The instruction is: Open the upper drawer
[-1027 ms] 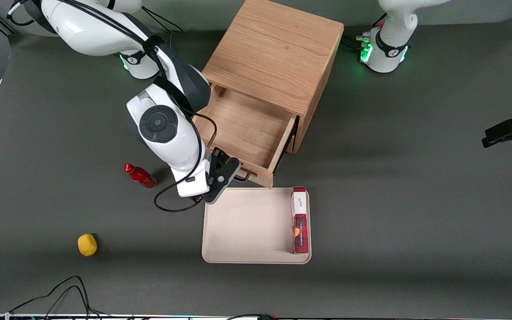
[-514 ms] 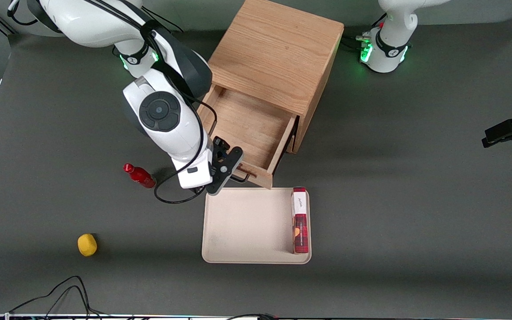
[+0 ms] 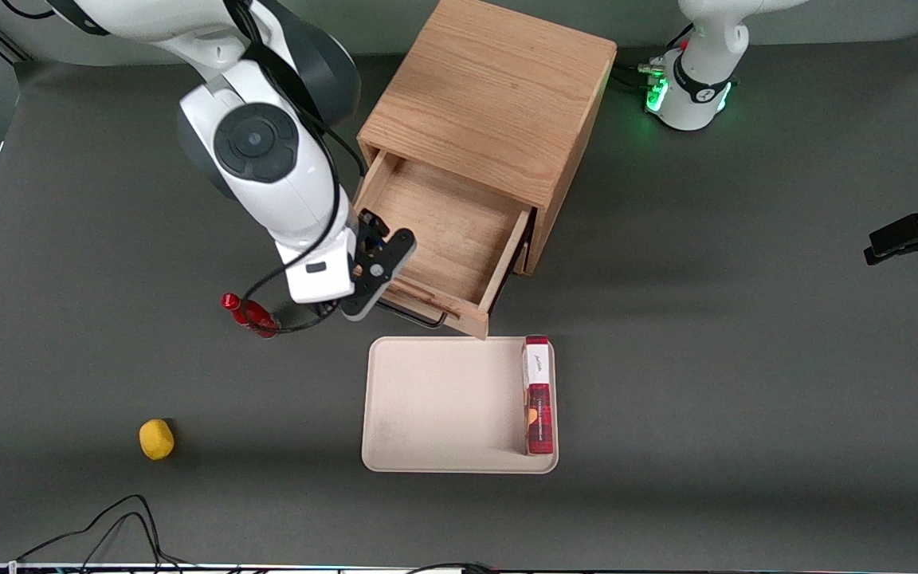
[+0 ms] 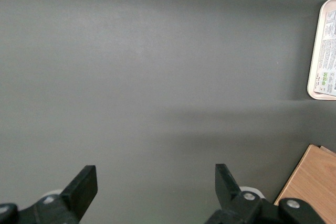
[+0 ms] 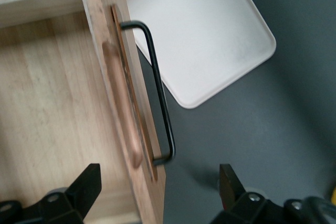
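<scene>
Since a second ago the gripper [image 3: 369,271] has lifted off the handle [image 5: 157,90], now above it, fingers spread, holding nothing. Upper drawer [image 3: 443,239] stands pulled out, front facing the tray [image 3: 435,406], handle running along the front; how far out, probably most of its travel.

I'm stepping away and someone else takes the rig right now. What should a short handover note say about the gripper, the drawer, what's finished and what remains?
Gripper: open, holding nothing, raised over the handle end of the upper drawer that lies toward the working arm's end of the table.
Upper drawer: pulled well out of the cabinet, its plain wood box empty. Its black bar handle is free, with the fingers apart above the drawer front.
Nearby: the beige tray sits just in front of the drawer.
Done: the drawer is open.
Left: probably only lifting the arm clear.
</scene>
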Motion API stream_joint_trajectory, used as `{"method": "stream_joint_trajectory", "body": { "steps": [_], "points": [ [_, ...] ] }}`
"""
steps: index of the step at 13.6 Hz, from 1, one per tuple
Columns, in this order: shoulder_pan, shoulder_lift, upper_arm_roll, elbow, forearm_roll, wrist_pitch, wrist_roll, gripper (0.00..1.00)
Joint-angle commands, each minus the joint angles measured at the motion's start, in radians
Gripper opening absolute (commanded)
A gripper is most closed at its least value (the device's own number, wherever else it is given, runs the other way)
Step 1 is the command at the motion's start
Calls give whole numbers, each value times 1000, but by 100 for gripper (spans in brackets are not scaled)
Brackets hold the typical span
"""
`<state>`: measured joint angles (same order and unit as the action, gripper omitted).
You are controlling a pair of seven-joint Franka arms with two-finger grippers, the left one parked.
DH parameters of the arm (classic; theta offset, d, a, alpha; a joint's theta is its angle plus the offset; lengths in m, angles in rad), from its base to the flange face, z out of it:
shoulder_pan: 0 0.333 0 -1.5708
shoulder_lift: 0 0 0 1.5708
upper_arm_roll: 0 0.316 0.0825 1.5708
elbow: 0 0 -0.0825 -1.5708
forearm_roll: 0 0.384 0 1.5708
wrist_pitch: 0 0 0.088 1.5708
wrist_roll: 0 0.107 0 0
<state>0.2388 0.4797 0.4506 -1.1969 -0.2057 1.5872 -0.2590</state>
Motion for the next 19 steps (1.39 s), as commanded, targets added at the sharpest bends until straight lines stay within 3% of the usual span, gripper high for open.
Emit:
{"method": "stream_joint_trajectory", "body": {
  "steps": [1, 5, 11, 13, 15, 19],
  "points": [
    [-42, -110, -4, -82, 5, -30, 30, 100],
    [-169, -258, -3, -234, 17, -21, 91, 100],
    [-369, -378, -3, -343, 189, -29, 357, 100],
    [-386, -403, -10, -343, 187, -65, 365, 100],
    [-468, -417, -6, -337, 195, -136, 350, 100],
    [-568, -452, -4, -358, 212, -139, 199, 100]
  ]
}}
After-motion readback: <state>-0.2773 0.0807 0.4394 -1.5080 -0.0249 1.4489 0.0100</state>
